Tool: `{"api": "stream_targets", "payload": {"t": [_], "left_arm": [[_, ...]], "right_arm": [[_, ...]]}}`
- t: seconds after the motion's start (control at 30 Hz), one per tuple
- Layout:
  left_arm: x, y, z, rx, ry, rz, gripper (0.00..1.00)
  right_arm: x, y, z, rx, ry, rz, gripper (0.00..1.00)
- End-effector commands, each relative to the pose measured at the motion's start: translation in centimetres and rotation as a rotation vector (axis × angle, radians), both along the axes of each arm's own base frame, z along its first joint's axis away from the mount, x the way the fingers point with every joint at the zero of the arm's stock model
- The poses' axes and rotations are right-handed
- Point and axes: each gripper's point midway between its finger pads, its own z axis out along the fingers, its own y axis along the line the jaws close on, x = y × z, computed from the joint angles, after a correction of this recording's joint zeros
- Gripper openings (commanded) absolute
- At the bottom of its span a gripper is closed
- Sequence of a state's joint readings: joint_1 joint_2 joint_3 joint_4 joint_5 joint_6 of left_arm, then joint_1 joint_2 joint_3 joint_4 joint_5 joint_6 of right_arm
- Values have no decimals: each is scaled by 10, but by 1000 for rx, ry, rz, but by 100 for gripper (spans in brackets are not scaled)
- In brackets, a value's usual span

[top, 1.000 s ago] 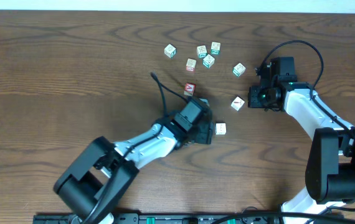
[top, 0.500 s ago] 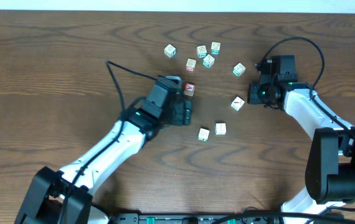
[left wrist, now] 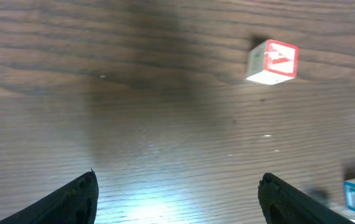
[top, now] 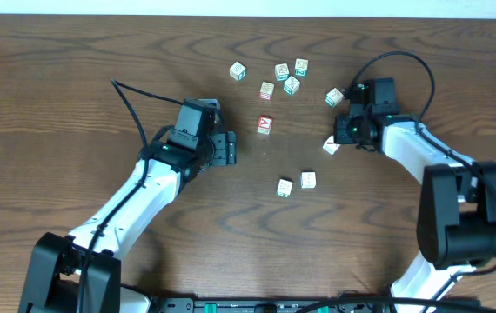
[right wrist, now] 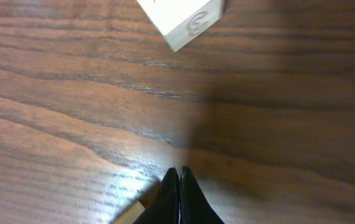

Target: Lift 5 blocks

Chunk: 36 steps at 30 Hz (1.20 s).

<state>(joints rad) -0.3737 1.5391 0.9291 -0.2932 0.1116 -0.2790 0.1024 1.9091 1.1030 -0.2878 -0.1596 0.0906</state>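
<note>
We see a dark brown wooden table (top: 56, 87) with wavy grain filling nearly the whole overhead view. Along its far edge runs a pale strip (top: 248, 7), too narrow to identify. Close up, light glints off the smooth surface.

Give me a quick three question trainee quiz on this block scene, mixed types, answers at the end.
1. True or false: the left gripper is open with nothing between its fingers.
2. The small wooden cube with the red face is: A) held by the left gripper; B) lying on the brown wooden table, apart from both grippers; C) stacked on another cube.
3. One word: is the right gripper open or shut?
Key: 1 true; 2 B; 3 shut.
</note>
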Motion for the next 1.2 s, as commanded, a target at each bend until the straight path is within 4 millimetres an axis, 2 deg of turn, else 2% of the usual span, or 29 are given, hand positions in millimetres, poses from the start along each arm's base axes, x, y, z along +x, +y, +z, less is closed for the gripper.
{"api": "stream_targets", "payload": {"t": [0.0,0.23,0.4,0.63,1.0,1.17], "left_arm": [[3,8,3,47,-15,-16,82],[-4,14,-3,89,9,-30,83],[-5,16,-4,101,13,-34,82],[-6,16,-4,103,17,-35,82],[-11,18,-8,114,42,-38,82],[-12,18,-9,115,46,-39,82]], "right_arm": [[9,21,5,57,-15,81,1],[-7,27,-14,43,56,185,1],[-21,31,-19,25,88,290,1],[-37,46,-16,80,95,440,1],[-66,41,-24,73,213,469,1],[-61,35,-25,44,210,431,1]]}}
